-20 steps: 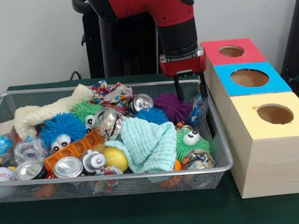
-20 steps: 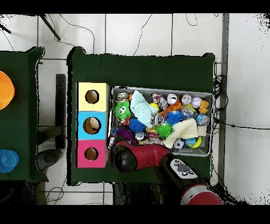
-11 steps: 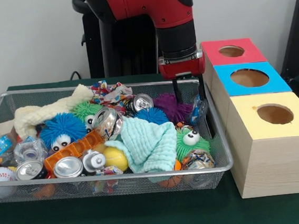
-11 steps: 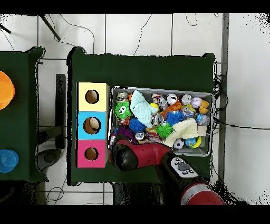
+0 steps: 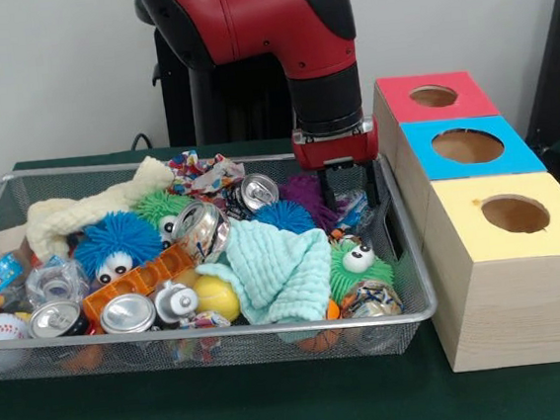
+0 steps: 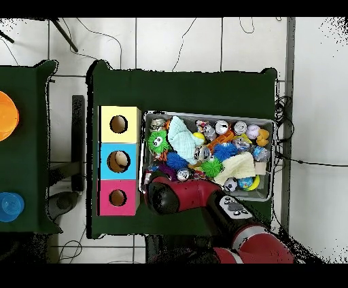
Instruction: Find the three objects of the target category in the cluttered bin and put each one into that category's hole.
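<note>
Three holes top the wooden box (image 5: 497,249) beside the wire mesh bin (image 5: 409,257): red, blue, yellow. From the front, my tool (image 5: 348,195) hangs spread at the bin's far right corner, fingers straddling a crinkly blue wrapper (image 5: 351,210) beside the purple spiky ball (image 5: 305,196). A mint cloth (image 5: 281,269) lies mid-bin.

From overhead, my red arm (image 6: 204,200) covers that bin corner; the tool is hidden.

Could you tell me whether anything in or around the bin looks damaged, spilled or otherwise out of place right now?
Nothing has spilled: the clutter all sits inside the wire bin. The cans look crushed and dented, for example the one lying tilted beside the mint cloth. The three-hole box stands square beside the bin. Nothing else stands out.
</note>
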Robot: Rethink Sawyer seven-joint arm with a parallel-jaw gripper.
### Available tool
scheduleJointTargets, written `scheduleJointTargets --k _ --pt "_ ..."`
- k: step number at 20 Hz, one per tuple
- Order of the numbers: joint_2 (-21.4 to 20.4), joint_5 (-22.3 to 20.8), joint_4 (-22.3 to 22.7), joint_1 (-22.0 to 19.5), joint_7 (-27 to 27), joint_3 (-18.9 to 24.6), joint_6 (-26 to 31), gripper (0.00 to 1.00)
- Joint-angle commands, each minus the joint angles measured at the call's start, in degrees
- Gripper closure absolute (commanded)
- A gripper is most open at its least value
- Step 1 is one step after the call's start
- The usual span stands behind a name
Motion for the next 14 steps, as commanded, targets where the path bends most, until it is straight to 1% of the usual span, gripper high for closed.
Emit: scheduleJointTargets --k 1,14 --pt "5.8 -3.5 -5.7 1.0 0.0 1.2 3.1 0.00" --pt "5.6 -3.4 -5.7 1.0 0.5 1.4 3.6 0.00"
